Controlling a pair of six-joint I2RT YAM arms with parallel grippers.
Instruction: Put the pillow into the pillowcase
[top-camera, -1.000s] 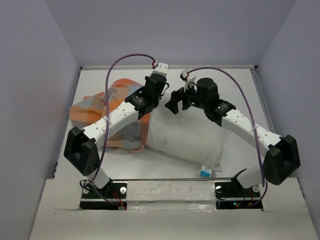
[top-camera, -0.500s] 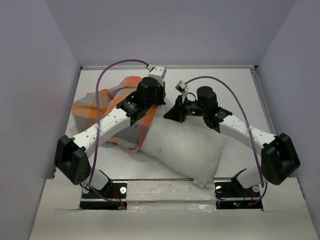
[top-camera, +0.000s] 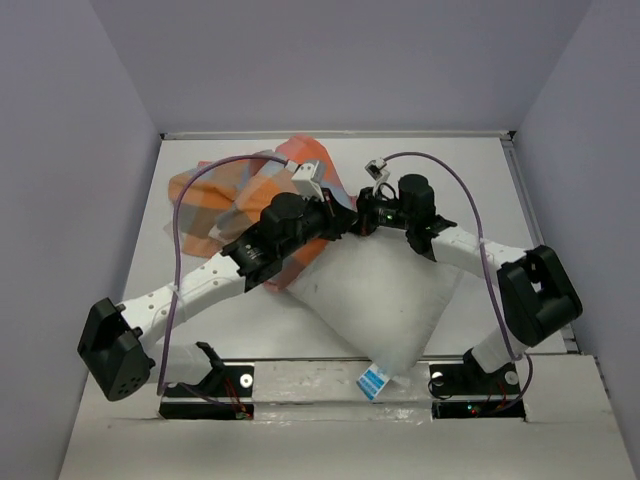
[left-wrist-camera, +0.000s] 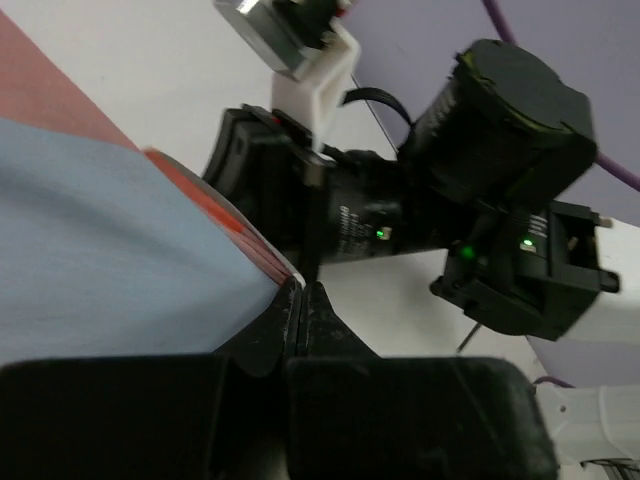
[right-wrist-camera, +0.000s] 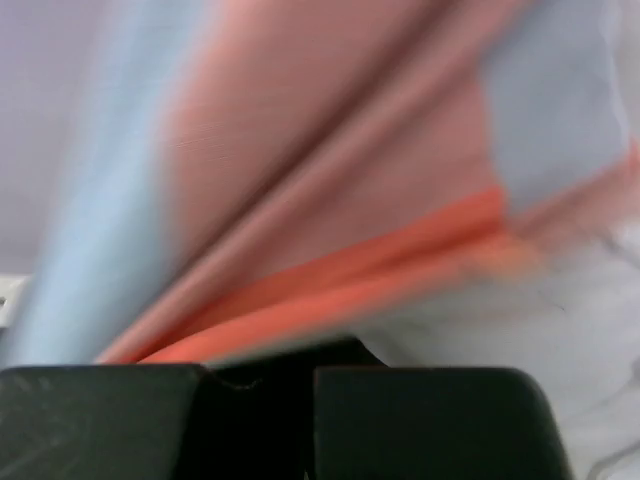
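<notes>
Left wrist cam: left fingers (left-wrist-camera: 300, 292) are pressed tight together & pinch the orange edge of the pillowcase (left-wrist-camera: 120, 250). Blue & red-brown cloth fills the left side of that pic. Just past the tips sits the black end of the right arm (left-wrist-camera: 480, 140), v. close, w/ small green lights on it.

Right wrist cam: right fingers (right-wrist-camera: 300, 368) are pressed together too. Pic is blurry, but the orange edge of the cloth runs right down to the tips, so they look pinched on it. A bit of the white pillow (right-wrist-camera: 590, 350) shows low on the right.

Top cam: both sets of fingers meet near the middle of the bench (top-camera: 500, 190), almost touching each other, at the same edge of the pillowcase. The cloth goes up & back from there & sits in a bunched heap on the far left side. The pillow lies on the bench just on the near side of the fingers, turned at a slant. Its far corner is under the fingers, at the cloth edge; can't tell if that corner is inside. The rest is out in the open. Its near corner, w/ a small blue-and-white tag (top-camera: 372, 380), pokes over the pale front strip (top-camera: 300, 380) btw the two arm bases. Left arm (top-camera: 200, 285) reaches in low from the near left, right arm from the near right.
</notes>
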